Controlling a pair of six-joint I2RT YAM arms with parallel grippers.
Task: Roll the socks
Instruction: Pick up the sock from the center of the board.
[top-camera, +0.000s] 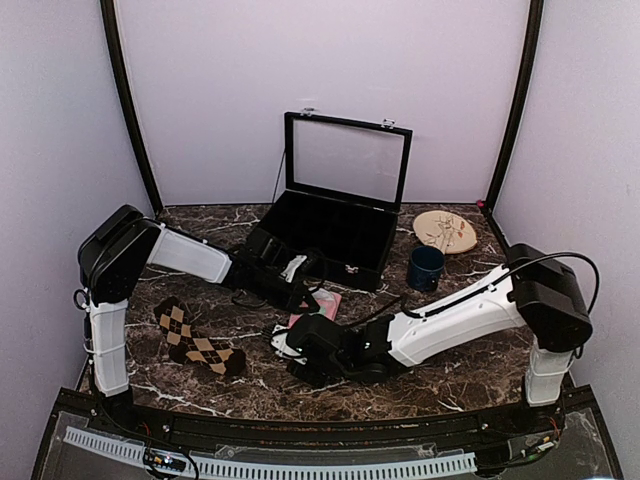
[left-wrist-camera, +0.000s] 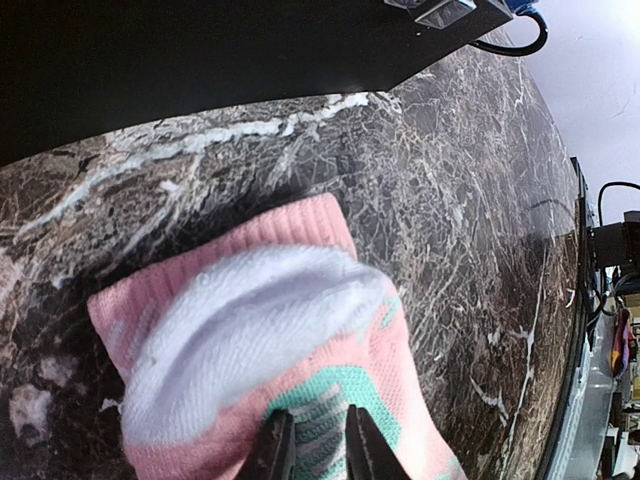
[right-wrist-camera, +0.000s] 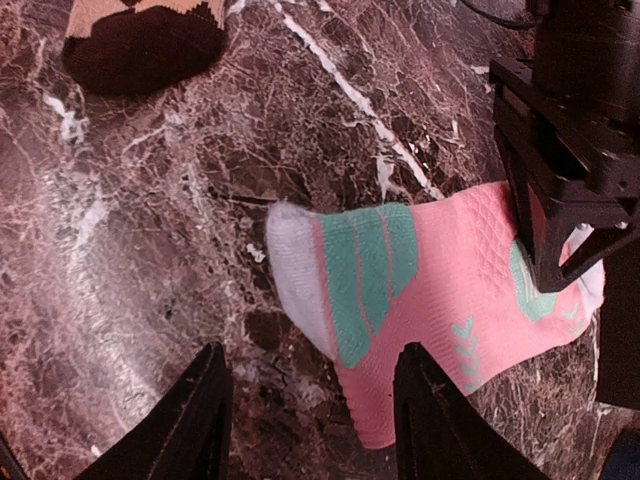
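Observation:
The pink sock (top-camera: 318, 304) lies flat on the marble at the table's middle, its white toe (right-wrist-camera: 292, 265) toward my right gripper. In the left wrist view the pink sock (left-wrist-camera: 330, 360) shows a white patch and a teal one. My left gripper (left-wrist-camera: 318, 445) has its fingers close together, resting on the fabric at the teal patch. My right gripper (right-wrist-camera: 315, 420) is open above the toe end, one finger (right-wrist-camera: 200, 420) over bare marble and the other at the sock's edge. The dark brown argyle sock (top-camera: 197, 340) lies flat at the front left, apart from both grippers.
A black box (top-camera: 372, 262) with its glass lid raised stands behind the pink sock. To its right stand a dark blue mug (top-camera: 425, 268) and a round wooden disc (top-camera: 445, 232). The brown sock's dark end (right-wrist-camera: 140, 45) shows at the top left of the right wrist view.

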